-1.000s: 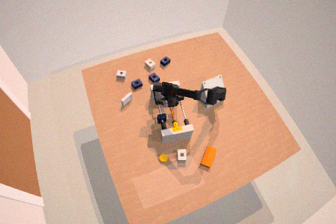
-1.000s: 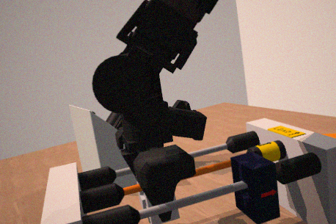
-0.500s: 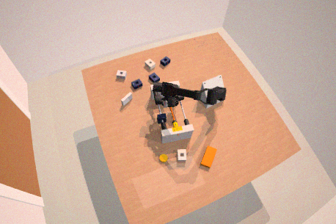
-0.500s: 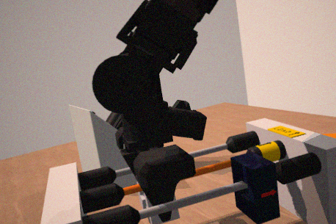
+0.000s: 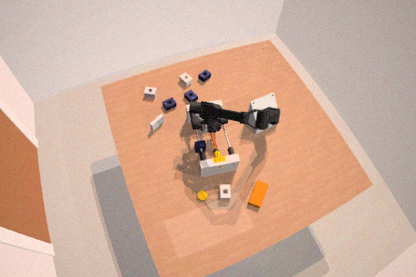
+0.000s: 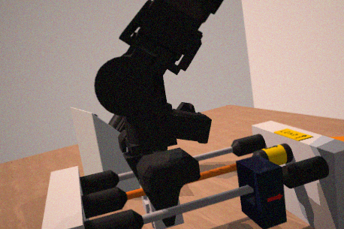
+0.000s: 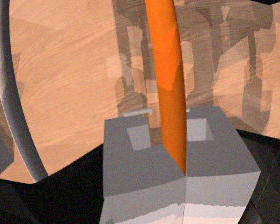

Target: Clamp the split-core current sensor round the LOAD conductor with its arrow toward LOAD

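Observation:
The LOAD conductor, an orange rod (image 5: pixel 212 139) (image 6: pixel 218 171) (image 7: pixel 170 75), runs to the support with the yellow LOAD label (image 5: pixel 219 159) (image 6: pixel 292 134). My gripper (image 6: pixel 154 208) (image 7: pixel 165 141) is shut on the white-grey split-core sensor (image 7: pixel 141 172), one black finger on each side. The sensor's halves stand either side of the orange rod. They meet at the near edge in the wrist view, with a narrow gap beyond where the rod passes. Its arrow is not visible, and I cannot tell whether it is latched. The arm hides most of it in the top and exterior views.
Grey rods run on both sides, the left one (image 7: pixel 2 60) near the gripper. A dark blue sensor (image 5: pixel 202 146) (image 6: pixel 263 192) with a red arrow sits on one. Several white and dark blue blocks, an orange block (image 5: pixel 258 193) and a yellow disc (image 5: pixel 203 195) lie around the fixture.

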